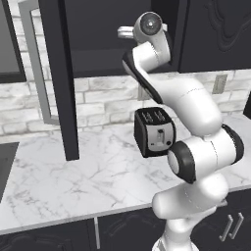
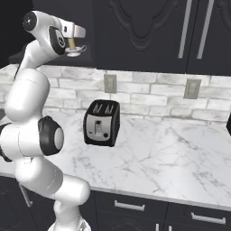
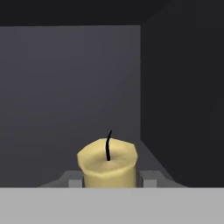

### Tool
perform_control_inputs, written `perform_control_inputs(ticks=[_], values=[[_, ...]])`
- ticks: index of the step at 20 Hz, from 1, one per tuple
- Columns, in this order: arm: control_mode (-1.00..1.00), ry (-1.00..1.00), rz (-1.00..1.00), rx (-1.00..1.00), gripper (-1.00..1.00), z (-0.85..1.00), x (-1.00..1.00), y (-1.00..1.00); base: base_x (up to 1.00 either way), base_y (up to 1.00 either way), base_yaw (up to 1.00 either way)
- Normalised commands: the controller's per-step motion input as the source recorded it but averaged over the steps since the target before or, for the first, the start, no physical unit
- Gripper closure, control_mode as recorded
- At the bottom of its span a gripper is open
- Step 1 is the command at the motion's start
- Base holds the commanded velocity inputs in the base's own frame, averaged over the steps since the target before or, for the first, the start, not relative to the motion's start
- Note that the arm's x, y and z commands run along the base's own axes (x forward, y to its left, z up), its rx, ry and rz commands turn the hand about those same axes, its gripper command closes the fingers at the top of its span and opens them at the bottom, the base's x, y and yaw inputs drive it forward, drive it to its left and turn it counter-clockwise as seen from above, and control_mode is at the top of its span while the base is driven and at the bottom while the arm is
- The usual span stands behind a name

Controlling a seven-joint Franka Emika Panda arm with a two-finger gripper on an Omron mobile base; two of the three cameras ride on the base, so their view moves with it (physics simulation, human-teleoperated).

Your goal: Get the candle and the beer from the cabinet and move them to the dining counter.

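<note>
The candle (image 3: 107, 164) is a pale-yellow stick with a black wick, and it sits close between my two fingertips inside the dark cabinet (image 3: 70, 87). My gripper (image 3: 108, 181) is shut on the candle. From the right base view the candle (image 2: 71, 43) and its small round holder (image 2: 76, 51) hang at my gripper (image 2: 72, 43), high up at the cabinet opening. In the left base view the hand (image 1: 126, 33) reaches into the open cabinet (image 1: 98, 29), past its swung-out black door (image 1: 59, 73). The beer and the dining counter are out of view.
A black and silver toaster (image 1: 154, 131) (image 2: 102, 122) stands on the marble worktop (image 1: 73, 176) below my arm. The open door's grey bar handle (image 1: 37, 63) hangs at the left. Closed black upper cabinets (image 2: 149, 31) and wall outlets (image 2: 192, 88) lie to the right.
</note>
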Motion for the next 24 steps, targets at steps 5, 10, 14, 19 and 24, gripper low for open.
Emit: perform_control_inputs(ticks=[5,10,14,19,24], values=[[-1.0,0.0,0.0,0.0,1.0,0.0,-0.94,-0.01,0.0,0.0,0.0],[-1.0,-0.01,0.0,0.0,1.0,-0.03,-1.0,-0.13,0.0,0.0,0.0],[-1.0,0.0,0.01,0.02,1.0,0.0,-1.0,-0.42,0.0,0.0,0.0],[-1.0,0.0,0.03,0.01,1.0,0.0,-1.0,-0.42,0.0,0.0,0.0],[-1.0,0.02,0.01,0.0,1.0,0.0,-1.0,-0.13,0.0,0.0,0.0]])
